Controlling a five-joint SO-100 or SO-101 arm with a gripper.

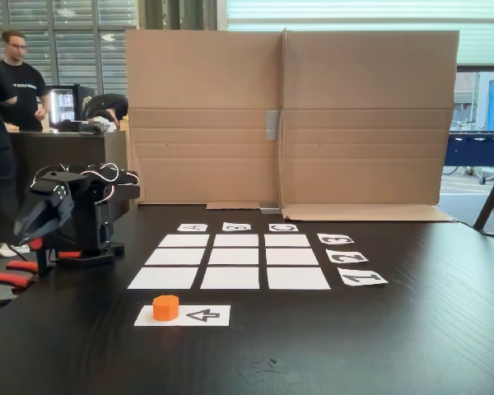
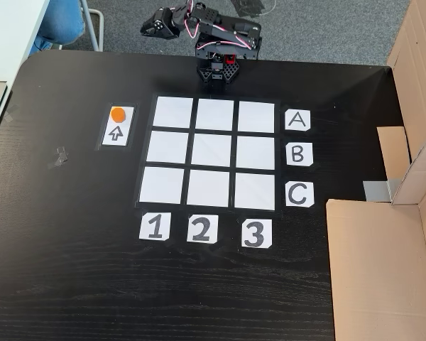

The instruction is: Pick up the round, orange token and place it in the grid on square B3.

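The orange token (image 1: 165, 307) (image 2: 117, 114) stands on one end of a white sheet with a black arrow (image 1: 202, 315) (image 2: 118, 133), just outside the grid (image 1: 230, 277) (image 2: 163, 147). Square B3 (image 1: 236, 240) (image 2: 255, 153) is bare; it is the middle cell of the far row in a fixed view and the middle cell of the right column in the other. The black arm sits folded at the table's edge beyond the A row. Its gripper (image 1: 23, 230) (image 2: 148, 28) hangs off that edge, looks shut and holds nothing, far from the token.
Letter cards A, B, C (image 2: 297, 153) and number cards 1, 2, 3 (image 2: 200, 229) border the grid. A cardboard wall (image 1: 288, 115) (image 2: 383, 270) stands along one table side. Red-orange clamp handles (image 1: 8, 278) hold the arm's base. People stand behind the table (image 1: 20, 78).
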